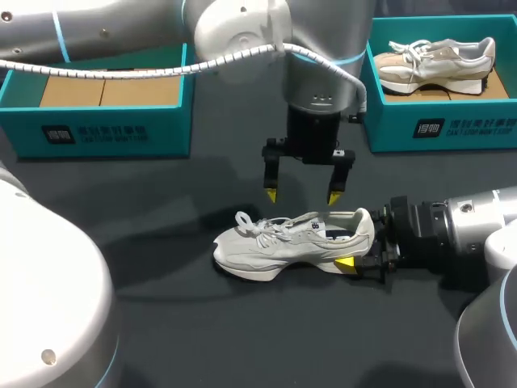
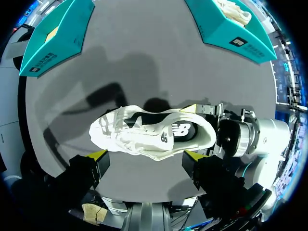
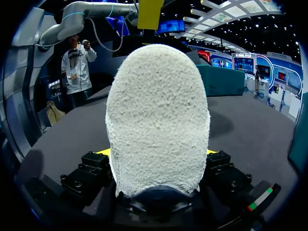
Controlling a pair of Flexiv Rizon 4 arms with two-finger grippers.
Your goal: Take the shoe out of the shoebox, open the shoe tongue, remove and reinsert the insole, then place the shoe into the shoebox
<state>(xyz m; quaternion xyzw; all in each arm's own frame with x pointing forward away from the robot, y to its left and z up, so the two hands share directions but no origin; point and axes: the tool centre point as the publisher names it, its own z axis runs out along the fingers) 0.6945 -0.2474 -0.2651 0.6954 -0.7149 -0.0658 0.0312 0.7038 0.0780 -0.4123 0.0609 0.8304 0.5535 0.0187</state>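
**Heel held, tongue next.** A pale shoe (image 1: 291, 242) stands on its sole on the dark desk (image 1: 202, 323), out of its box, with a robot arm at each end of the job. The right gripper (image 1: 359, 249) is at the shoe's heel, its fingers closed on the heel from both sides — the right wrist view shows the fuzzy heel filling the gap between them. The left gripper (image 1: 302, 196) hangs directly above the shoe's opening, clear of it, fingers spread wide and holding nothing. Behind the shoe on its toe side stands an empty teal shoebox (image 1: 105, 129). Behind it on the heel side, a second box (image 1: 452, 125) holds a second shoe (image 1: 436, 61).

The take-out looks done, and opening the tongue (image 1: 295, 221) appears to be the step in hand; the dark insole (image 2: 180, 130) lies inside the shoe. The next move likely calls for the left fingers to drop straight down, narrow over the tongue just behind the laces (image 1: 254, 225), and draw it toeward while the right pins the heel — without snagging the laces.
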